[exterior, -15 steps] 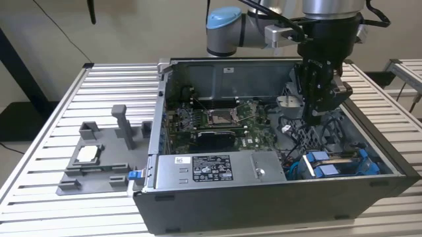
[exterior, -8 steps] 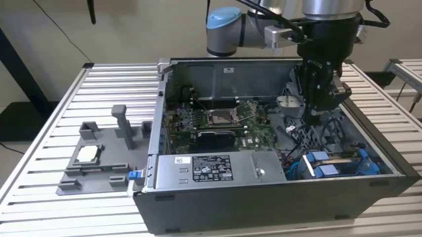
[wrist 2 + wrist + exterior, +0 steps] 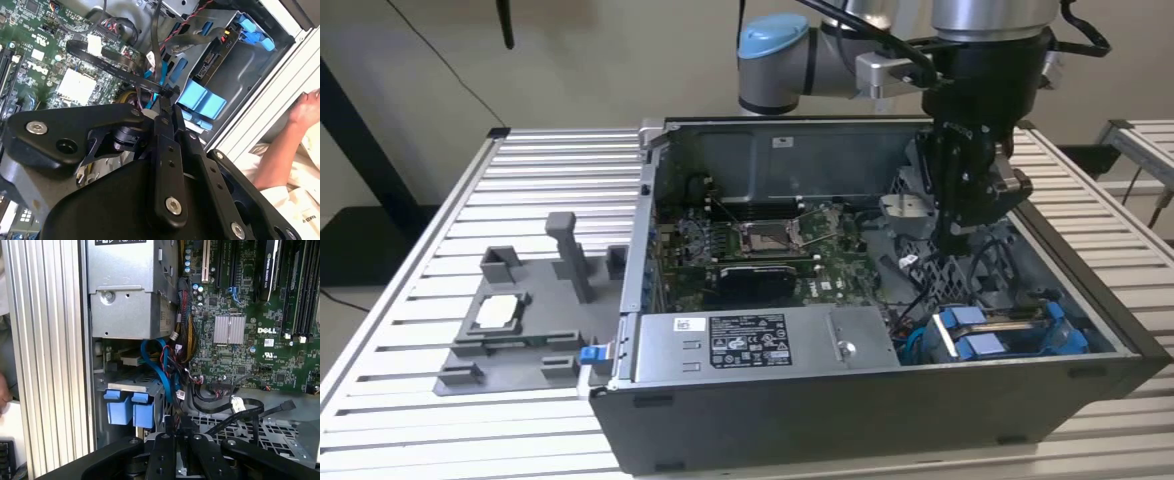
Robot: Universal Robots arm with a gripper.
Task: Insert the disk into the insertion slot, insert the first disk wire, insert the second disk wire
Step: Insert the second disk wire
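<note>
The disk lies in the insertion slot at the case's front corner, on the exterior view's right. Its blue carrier tabs stick out toward me in both wrist views. The slot's grey metal wall wraps around it. My gripper hangs inside the case, beyond the slot. In the second wrist view the gripper is shut on the end of a flat black wire that trails back over the motherboard. The gripper stands just short of the blue tabs in the first wrist view.
The grey labelled power-supply box fills the case's front beside the slot. Loose black wires and a blue cable lie close to the fingers. A grey fixture tray sits outside on the slatted table. A person's hand rests past the case wall.
</note>
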